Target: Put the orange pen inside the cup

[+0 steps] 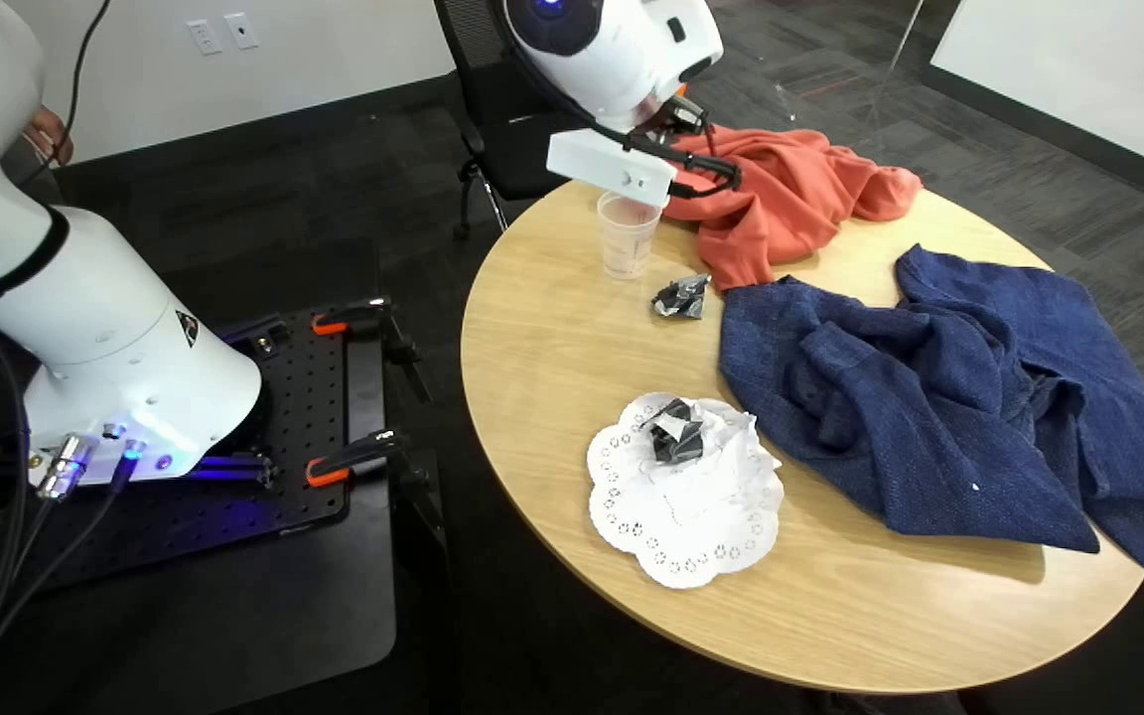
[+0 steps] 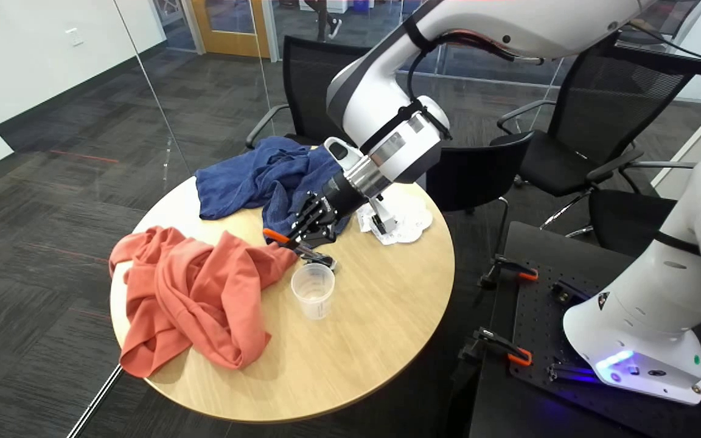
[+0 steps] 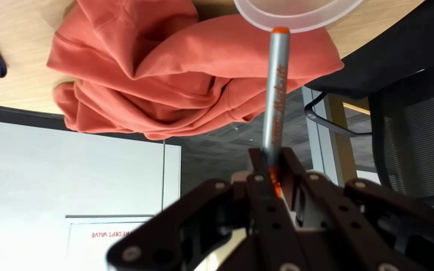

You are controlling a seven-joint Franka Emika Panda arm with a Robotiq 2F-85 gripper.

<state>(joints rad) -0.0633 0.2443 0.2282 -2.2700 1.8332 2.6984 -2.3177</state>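
My gripper [image 3: 271,158] is shut on the orange pen [image 3: 276,94], a thin grey stick with orange ends and lettering. In the wrist view the pen's long grey part points away from the fingers, and its orange tip overlaps the rim of the clear cup [image 3: 311,22]. In an exterior view the gripper [image 2: 297,238] holds the pen [image 2: 275,236] tilted above the table, beyond the upright cup [image 2: 313,295]. The cup [image 1: 627,243] also stands upright in an exterior view, where the wrist housing hides most of the gripper and pen. The cup looks empty.
A dark crumpled clump [image 1: 681,296] lies close to the cup. A red cloth [image 1: 781,199] lies beside it and a blue cloth [image 1: 890,397] farther along the round table [image 1: 542,397]. A white doily [image 1: 622,497] carries a dark cube and crumpled paper. Chairs [image 2: 472,176] stand around.
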